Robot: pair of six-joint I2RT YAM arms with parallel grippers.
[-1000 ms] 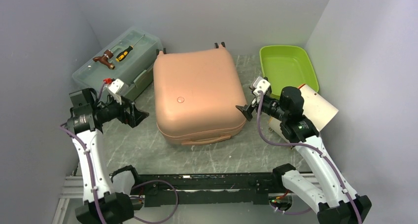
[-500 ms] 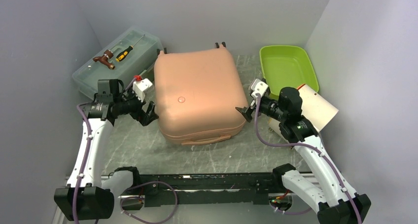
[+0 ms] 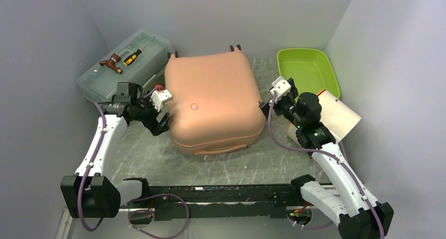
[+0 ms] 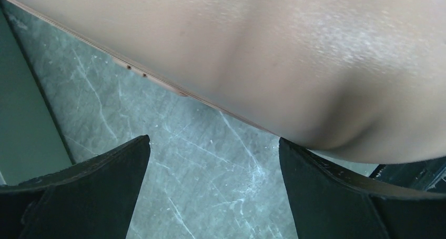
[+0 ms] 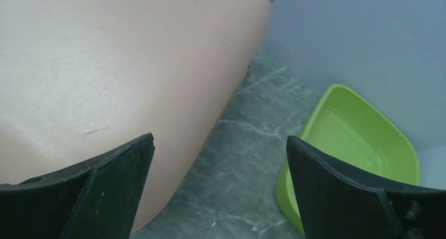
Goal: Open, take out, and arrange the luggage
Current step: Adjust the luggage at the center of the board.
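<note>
"Grey marbled bench (image 3: 158, 162), pale walls (image 3: 221, 18). Where's the luggage (image 3: 213, 99)?"

"Centre, lying flat and shut between the arms, handle (image 3: 216, 148) near, wheels (image 3: 234, 48) far."

"Which arm is closer?"

"Both are close. Left end effector (image 3: 162, 124), jaws wide, is just beside the left seam (image 4: 158, 81). Right end effector (image 3: 263, 108), also gaping, is beside the right flank. Smooth, rounded hard shell."

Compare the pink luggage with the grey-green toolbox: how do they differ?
The luggage is opaque salmon pink; the toolbox is translucent grey-green. The luggage is far larger than the toolbox. The toolbox has a screwdriver and a brown fitting on its lid; the luggage's top carries no tools. Both lie flat and closed on the table.
</note>
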